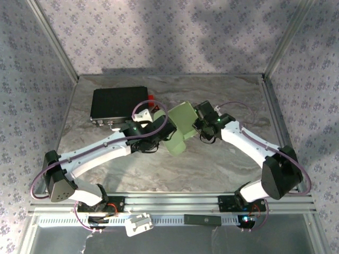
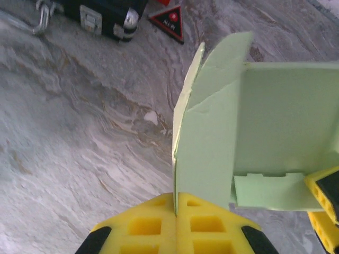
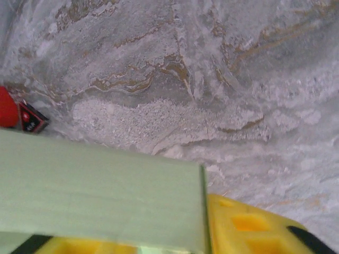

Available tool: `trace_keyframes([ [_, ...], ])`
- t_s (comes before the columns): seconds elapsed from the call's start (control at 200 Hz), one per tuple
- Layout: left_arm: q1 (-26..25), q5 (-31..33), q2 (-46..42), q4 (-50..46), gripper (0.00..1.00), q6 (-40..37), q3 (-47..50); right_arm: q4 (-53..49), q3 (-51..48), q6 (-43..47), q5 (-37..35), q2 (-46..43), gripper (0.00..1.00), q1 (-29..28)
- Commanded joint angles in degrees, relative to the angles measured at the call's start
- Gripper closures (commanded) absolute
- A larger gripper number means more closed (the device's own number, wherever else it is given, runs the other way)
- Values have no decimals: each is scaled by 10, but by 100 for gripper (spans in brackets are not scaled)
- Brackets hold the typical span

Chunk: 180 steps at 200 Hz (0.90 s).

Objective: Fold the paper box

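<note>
Two hands are brought together at the paper box (image 1: 180,126), which is found near the middle of the counter (image 1: 228,159), right of the black case (image 1: 117,103). The left hand (image 2: 175,209) is clamped on a thin upright flap. Whether the right hand (image 1: 197,124) is gripping the opposite panel cannot be told.

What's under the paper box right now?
Bare marbled table shows around and below the paper box, which the left end effector pinches by one flap. The patch directly beneath its panels is covered.
</note>
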<state>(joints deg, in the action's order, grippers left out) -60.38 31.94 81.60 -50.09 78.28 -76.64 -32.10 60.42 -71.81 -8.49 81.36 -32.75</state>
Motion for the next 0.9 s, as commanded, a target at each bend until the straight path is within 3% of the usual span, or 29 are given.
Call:
trace_keyframes([
  [0.0, 7, 41, -4, -43, 100, -115, -46, -8, -10, 3, -8, -48, 47, -3],
  [0.175, 25, 26, 7, -100, 100, -295, -107, -8, -37, 49, 0, -139, 37, 3],
  [0.255, 30, -43, 15, -100, 100, -463, -139, 26, -49, 105, 28, -173, 35, 18],
  [0.32, 33, -87, 24, -111, 100, -563, -165, 32, -43, 159, 49, -183, 34, 31],
  [0.46, 51, -108, 66, -176, 100, -709, -232, 39, -31, 253, 104, -180, 38, 61],
  [0.73, 56, -83, 165, -212, 100, -907, -268, 25, -75, 313, 131, -196, 41, 103],
  [0.894, 51, -60, 226, -212, 100, -966, -297, 58, -122, 310, 154, -204, 43, 121],
])
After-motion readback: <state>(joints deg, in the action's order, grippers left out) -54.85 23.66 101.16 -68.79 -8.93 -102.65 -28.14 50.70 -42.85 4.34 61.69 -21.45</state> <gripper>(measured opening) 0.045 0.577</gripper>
